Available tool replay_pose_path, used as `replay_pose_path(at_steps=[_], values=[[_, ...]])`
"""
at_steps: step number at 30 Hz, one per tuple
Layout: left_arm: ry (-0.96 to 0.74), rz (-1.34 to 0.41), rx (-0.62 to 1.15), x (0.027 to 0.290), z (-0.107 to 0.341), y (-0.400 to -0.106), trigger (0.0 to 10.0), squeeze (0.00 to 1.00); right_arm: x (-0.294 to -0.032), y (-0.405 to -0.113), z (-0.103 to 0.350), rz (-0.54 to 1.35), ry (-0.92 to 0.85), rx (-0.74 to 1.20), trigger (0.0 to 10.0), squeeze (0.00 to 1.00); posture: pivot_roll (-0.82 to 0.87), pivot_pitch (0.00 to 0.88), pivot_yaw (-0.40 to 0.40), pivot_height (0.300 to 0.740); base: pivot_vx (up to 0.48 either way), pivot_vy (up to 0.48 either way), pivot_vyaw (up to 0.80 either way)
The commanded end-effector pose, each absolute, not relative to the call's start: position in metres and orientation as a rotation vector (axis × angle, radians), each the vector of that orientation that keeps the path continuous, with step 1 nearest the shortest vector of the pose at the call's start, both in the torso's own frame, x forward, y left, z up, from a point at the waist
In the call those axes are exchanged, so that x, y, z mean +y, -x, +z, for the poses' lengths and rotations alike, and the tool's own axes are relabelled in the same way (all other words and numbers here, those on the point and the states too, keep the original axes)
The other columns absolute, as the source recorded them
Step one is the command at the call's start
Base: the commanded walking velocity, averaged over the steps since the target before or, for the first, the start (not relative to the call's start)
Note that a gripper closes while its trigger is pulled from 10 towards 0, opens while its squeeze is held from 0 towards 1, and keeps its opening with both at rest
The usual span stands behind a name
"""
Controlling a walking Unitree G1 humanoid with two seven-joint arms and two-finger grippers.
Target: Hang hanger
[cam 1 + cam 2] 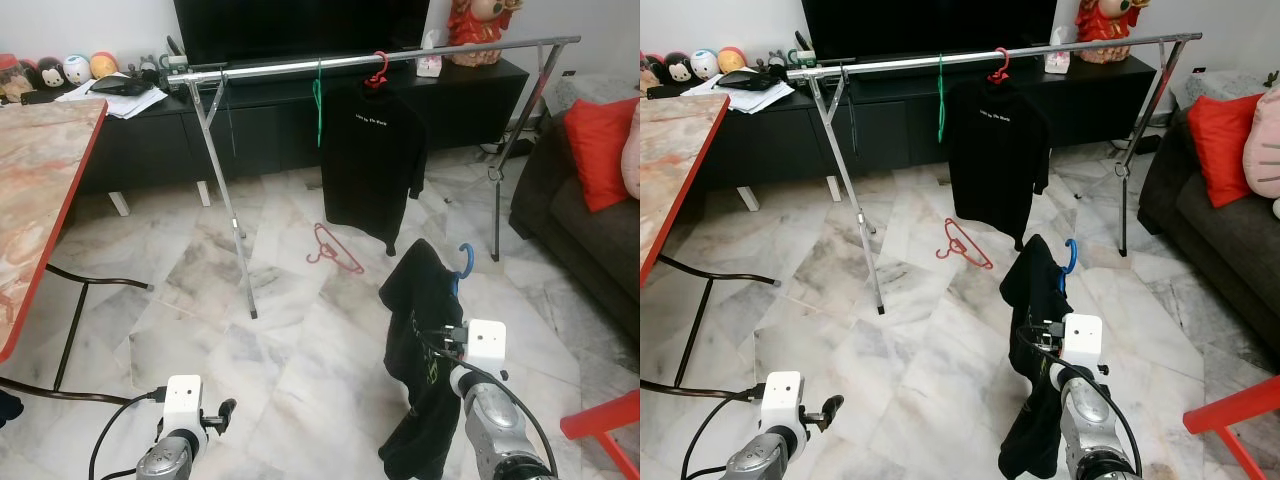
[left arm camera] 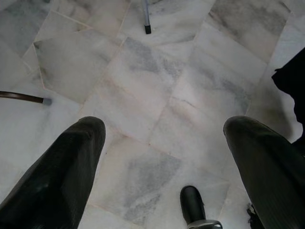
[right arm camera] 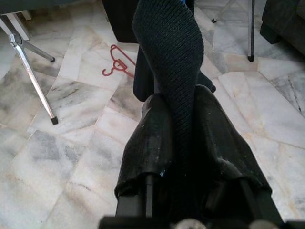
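Blue hanger (image 1: 464,262): carries a black garment (image 1: 420,350); hook uppermost, just above the right gripper (image 3: 177,119), garment hanging down past that arm toward the floor; long axis of the load near vertical.

Right gripper: raised in front of the robot on its right side; both fingers closed together on a ribbed black fold of the garment, seen in the right wrist view; whether the hanger's own frame sits between them cannot be told.

Clothes rail (image 1: 400,58): chrome bar running across the room on crossed legs, ahead of and above the held hanger, well apart from it; its long axis lies crosswise to the robot's line of approach. Judgement: the hook must be carried forward and up and set over the bar; the right arm is the nearer and the one loaded.

On the rail: black T-shirt (image 1: 371,165) on a red hanger (image 1: 377,72) near the middle; green hanger (image 1: 318,105) just beside it, bare; free bar toward the right end.

Floor, marble: spare red hanger (image 1: 334,250) lying below the T-shirt.

Left gripper (image 2: 162,157): low at the robot's left, fingers spread wide, nothing between them, pointed at the floor.

Surroundings: table (image 1: 40,180) with red edge, left; dark sofa (image 1: 590,230) with red cushion (image 1: 600,150), right.
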State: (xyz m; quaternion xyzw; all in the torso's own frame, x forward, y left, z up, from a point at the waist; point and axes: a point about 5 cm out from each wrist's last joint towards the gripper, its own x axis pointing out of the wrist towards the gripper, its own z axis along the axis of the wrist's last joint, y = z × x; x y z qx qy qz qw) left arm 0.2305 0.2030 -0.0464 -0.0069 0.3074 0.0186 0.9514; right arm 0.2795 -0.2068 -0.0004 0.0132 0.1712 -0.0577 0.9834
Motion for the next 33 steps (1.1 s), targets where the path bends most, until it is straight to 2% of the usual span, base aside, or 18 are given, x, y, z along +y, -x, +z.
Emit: replay_pose_path(at_steps=[1, 16, 21, 26, 33], values=[[0.003, 0.036, 0.62, 0.206, -0.0447, -0.2322, 10.0, 0.0, -0.2114, -0.2878, 0.0108, -0.129, -0.021, 0.288, 10.0, 0.0, -0.07, 0.0, 0.027, 0.74, 0.0, 0.0, 0.0], [0.001, 0.04, 0.621, 0.2076, -0.0447, -0.2318, 10.0, 0.0, -0.2152, -0.2871, 0.0114, -0.157, -0.048, 0.279, 10.0, 0.0, -0.07, 0.0, 0.028, 0.74, 0.0, 0.0, 0.0], [0.001, 0.043, 0.624, 0.2075, -0.0449, -0.2317, 10.0, 0.0, -0.2172, -0.2877, 0.0129, -0.172, -0.051, 0.27, 10.0, 0.0, -0.07, 0.0, 0.028, 0.74, 0.0, 0.0, -0.54], [0.002, 0.041, 0.625, 0.2067, -0.0452, -0.2313, 10.0, 0.0, -0.2181, -0.2878, 0.0137, -0.167, -0.03, 0.264, 10.0, 0.0, -0.07, 0.0, 0.027, 0.74, 0.0, 0.0, 0.0], [0.002, 0.042, 0.624, 0.207, -0.0451, -0.2314, 10.0, 0.0, -0.2177, -0.2893, 0.0153, -0.17, -0.034, 0.257, 10.0, 0.0, -0.07, 0.0, 0.027, 0.74, -0.257, 0.0, 0.0]])
